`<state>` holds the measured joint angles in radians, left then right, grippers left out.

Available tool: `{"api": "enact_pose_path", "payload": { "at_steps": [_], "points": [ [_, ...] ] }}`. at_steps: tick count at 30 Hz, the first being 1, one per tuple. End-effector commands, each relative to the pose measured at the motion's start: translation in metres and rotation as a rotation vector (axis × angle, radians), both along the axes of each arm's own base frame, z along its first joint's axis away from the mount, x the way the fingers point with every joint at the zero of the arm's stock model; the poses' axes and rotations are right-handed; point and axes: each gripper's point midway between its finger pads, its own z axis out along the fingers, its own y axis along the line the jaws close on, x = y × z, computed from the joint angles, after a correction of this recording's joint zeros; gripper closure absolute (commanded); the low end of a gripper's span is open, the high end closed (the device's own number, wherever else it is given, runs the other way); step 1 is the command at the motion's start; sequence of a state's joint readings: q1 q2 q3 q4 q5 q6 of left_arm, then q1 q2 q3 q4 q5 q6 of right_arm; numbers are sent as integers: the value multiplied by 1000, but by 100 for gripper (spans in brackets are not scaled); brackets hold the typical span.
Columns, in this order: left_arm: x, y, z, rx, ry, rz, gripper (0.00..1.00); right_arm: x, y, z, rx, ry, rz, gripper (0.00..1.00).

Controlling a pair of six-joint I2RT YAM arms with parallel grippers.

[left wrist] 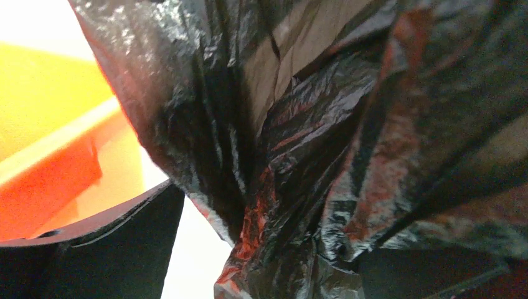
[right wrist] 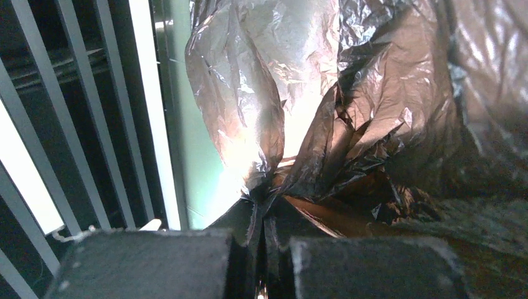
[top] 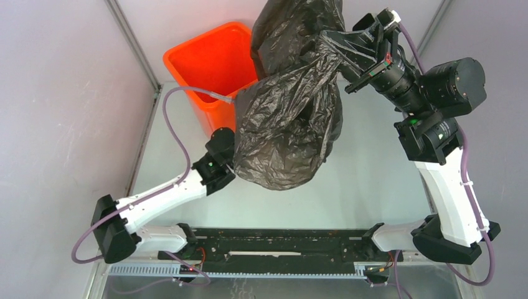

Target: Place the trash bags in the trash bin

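Top view: one trash bag (top: 286, 124), black and glossy, ballooned in the air above the counter (top: 373, 193). One orange trash bin (top: 208, 62) stands at the back, just left of centre. The bag's upper part overlaps the bin's right rim, and most of the bag hangs outside, to the bin's right. There are two arms and two tools. The right tool (top: 336, 43) is high, at the bag's upper right edge. The left tool (top: 231, 163) is low, at the bag's lower left, mostly hidden under plastic here.

Only the right wrist view shows the grip: the right tool (right wrist: 264, 249) has its fingers pressed nearly together, pinching a thin twist of the bag. The rest of the film fans upward from the pinch, see-through against the light.

Left wrist view: the left tool (left wrist: 274, 274) has its fingers (left wrist: 93, 249) standing apart with a thick wad of bag gathered between them. A bright gap shows beside the left-hand finger, so I cannot tell whether it clamps. The orange bin wall (left wrist: 50, 180) sits close beside the bag on the left of this view.
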<state>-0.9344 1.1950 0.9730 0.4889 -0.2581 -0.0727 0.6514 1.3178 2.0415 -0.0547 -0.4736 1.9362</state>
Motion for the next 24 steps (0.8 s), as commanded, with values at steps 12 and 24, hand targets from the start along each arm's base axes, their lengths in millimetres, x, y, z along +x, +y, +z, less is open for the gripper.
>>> {"api": "enact_pose_path", "payload": {
  "at_steps": [12, 24],
  "points": [
    [-20, 18, 177, -174, -252, -82, 96, -34, -21, 18, 36, -179, 18, 100],
    [-33, 105, 302, -11, -618, 316, 100, -42, 1, -7, -64, -460, 78, 100]
  ]
}}
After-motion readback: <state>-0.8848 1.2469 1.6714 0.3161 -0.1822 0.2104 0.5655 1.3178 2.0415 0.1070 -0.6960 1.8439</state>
